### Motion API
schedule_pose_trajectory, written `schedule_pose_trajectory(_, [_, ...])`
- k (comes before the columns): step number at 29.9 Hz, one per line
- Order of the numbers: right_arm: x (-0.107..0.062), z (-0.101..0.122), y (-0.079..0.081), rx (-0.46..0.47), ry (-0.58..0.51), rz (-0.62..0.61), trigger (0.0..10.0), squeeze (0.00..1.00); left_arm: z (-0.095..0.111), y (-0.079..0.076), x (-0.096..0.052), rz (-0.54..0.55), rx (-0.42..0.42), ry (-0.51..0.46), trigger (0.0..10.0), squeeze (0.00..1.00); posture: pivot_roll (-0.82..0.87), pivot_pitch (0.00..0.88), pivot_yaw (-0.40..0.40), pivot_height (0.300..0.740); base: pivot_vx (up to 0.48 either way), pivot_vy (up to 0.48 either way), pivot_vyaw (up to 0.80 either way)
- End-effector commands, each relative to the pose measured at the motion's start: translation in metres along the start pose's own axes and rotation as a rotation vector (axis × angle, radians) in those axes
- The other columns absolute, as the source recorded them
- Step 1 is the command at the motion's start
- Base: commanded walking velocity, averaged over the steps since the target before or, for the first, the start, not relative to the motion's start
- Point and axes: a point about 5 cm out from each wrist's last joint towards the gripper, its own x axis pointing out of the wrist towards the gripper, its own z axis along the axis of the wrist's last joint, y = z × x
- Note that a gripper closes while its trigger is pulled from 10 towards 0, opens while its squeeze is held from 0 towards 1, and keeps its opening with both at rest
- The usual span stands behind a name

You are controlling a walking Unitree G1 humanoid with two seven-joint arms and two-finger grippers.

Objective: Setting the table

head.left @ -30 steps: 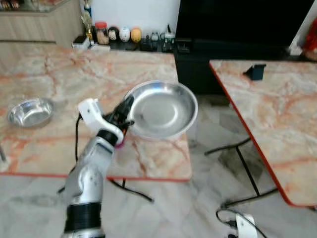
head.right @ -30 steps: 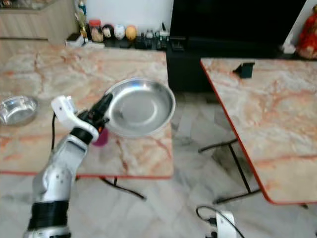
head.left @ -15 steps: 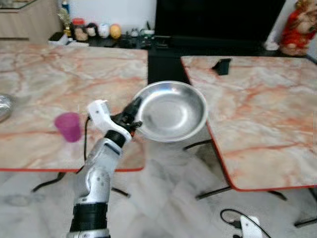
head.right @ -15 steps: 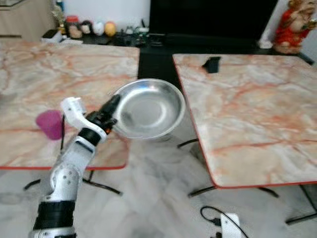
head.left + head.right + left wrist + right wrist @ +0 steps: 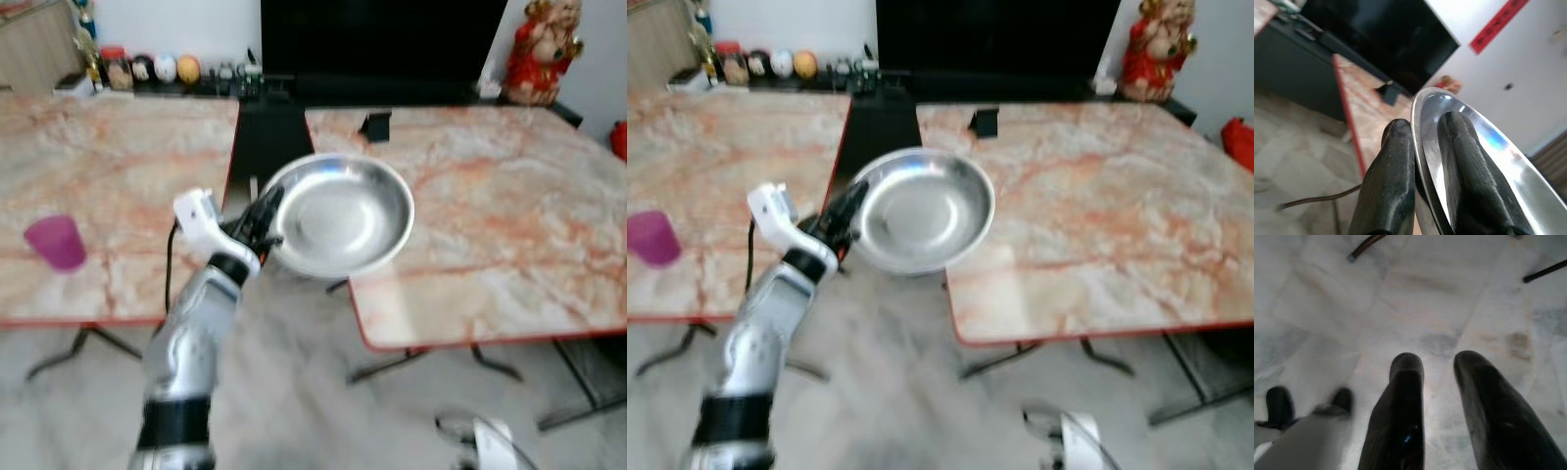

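Steel bowl (image 5: 340,217), formerly left, now over right table (image 5: 509,206).

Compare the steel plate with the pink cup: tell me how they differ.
The steel plate is wide, shallow and shiny silver; the pink cup is small, narrow and matte pink. The steel plate is held in the air, its rim pinched by the left tool between the two tables; the pink cup stands upright on the left marble table, untouched. Both are empty, open-topped tableware.
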Motion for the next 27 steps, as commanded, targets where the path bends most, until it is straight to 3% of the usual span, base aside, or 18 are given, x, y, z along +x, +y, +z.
schedule_pose_trajectory(1, [-0.0004,0.0009,-0.0077,-0.002,-0.002,-0.019,10.0,0.0,-0.0003,-0.0102,0.0036,-0.04,-0.022,-0.011,10.0,0.0,0.13,0.0,-0.08,0.74,0.0,-0.368,0.0])
schedule_pose_trajectory(8, [-0.0004,0.0013,-0.0073,-0.02,-0.004,-0.02,10.0,0.0,-0.003,-0.0102,0.0034,-0.038,-0.015,0.003,10.0,0.0,0.12,0.0,-0.073,0.74,0.0,-0.369,0.52])
schedule_pose_trajectory(24, [-0.0004,0.0009,-0.0076,-0.032,0.0,-0.022,10.0,0.0,-0.0069,-0.0093,0.0027,-0.03,-0.004,0.018,10.0,0.0,0.12,0.0,-0.075,0.74,0.0,-0.374,0.0])
schedule_pose_trajectory(27, [-0.0004,0.0013,-0.008,-0.044,-0.002,-0.024,10.0,0.0,-0.0074,-0.0092,0.0023,-0.028,-0.003,0.019,10.0,0.0,0.12,0.0,-0.077,0.74,0.0,-0.375,0.61])
